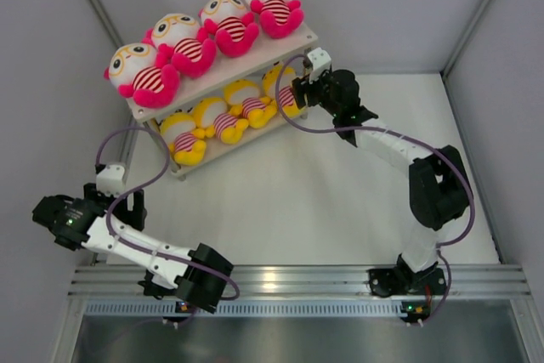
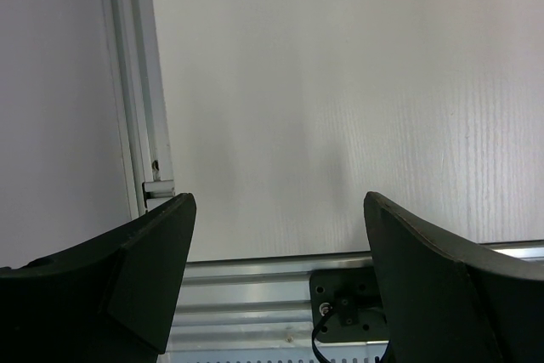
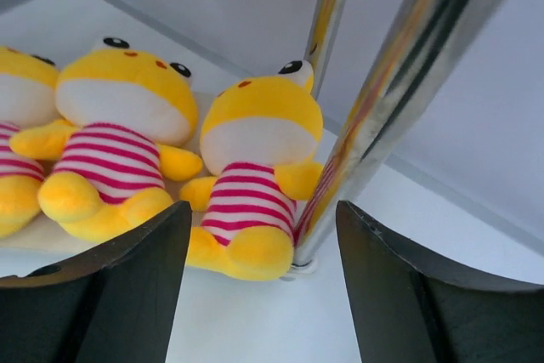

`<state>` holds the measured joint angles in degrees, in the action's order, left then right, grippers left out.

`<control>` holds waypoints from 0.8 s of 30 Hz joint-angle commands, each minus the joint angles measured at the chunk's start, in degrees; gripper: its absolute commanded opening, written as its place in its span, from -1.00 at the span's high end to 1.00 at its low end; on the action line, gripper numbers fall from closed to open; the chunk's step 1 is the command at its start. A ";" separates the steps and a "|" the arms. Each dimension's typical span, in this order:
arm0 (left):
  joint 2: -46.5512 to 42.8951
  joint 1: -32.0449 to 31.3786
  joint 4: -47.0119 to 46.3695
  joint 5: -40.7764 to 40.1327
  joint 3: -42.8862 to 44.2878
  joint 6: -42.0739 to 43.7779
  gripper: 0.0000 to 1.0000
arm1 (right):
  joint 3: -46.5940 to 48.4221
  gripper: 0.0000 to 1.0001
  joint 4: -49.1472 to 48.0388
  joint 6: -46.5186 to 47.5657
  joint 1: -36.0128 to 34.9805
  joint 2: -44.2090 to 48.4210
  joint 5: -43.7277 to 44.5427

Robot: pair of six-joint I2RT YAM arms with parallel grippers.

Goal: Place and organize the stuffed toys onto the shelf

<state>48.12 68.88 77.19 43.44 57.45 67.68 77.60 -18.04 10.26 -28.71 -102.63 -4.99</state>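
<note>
Showing the shelf (image 1: 297, 42) w/ all eight stuffed toys seated: four pink-limbed dolls (image 1: 191, 48) in a row on the top board, four yellow dolls (image 1: 223, 123) in a row on the lower board. No plush lies on the table (image 1: 297, 201), so you may judge the placing done, w/ only straightening left.

R arm: the right gripper (image 3: 263, 214) sits at the right end of the lower tier, fingers (image 3: 127, 278) spread wide, nothing between them. Just ahead of it, per the wrist view, are the end doll (image 3: 259, 138) and the shelf's metal leg (image 3: 374, 116). The doll's arm is at the leg, but you cannot tell whether they touch.

L arm: folded at the near-left corner, well apart from the shelf. The left gripper (image 2: 278, 206) is likewise spread and empty over bare tabletop.

Handling (est.): expect each doll to be light, soft and squashy, not fragile. The fabric should give decent grip, so slip is a minor worry. The body will deform under the pads, and limbs will likely flop or stretch if pulled.

Where to hold: take the striped torso across its width, or the round head. Avoid arms and feet, which give poor control of pose.

Caution: the end doll leaves little room on the leg side, so approach from the front and mind that a finger doesn't snag the leg. A nudge may topple neighbours, since the row sits close.
</note>
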 commanded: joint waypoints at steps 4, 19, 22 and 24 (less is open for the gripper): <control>-1.36 -0.06 9.30 0.07 -1.29 2.19 -0.72 | -9.39 -0.29 -10.42 -23.40 0.49 0.68 3.15; -0.92 -0.06 9.30 0.15 -1.11 2.54 -0.72 | -4.75 0.25 -21.16 -40.32 4.18 -13.73 -3.70; -0.83 -0.06 9.21 0.33 -1.03 2.72 -0.72 | -1.50 0.25 -19.84 -40.67 4.45 -16.28 -4.41; -0.66 -0.06 9.30 0.24 -1.03 2.81 -0.72 | 0.26 0.25 -19.49 -40.76 4.54 -17.51 -4.76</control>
<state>47.29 68.88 77.17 42.41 56.51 68.88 73.73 -34.65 -28.67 -25.15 -118.98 -8.62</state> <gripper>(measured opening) 0.861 0.377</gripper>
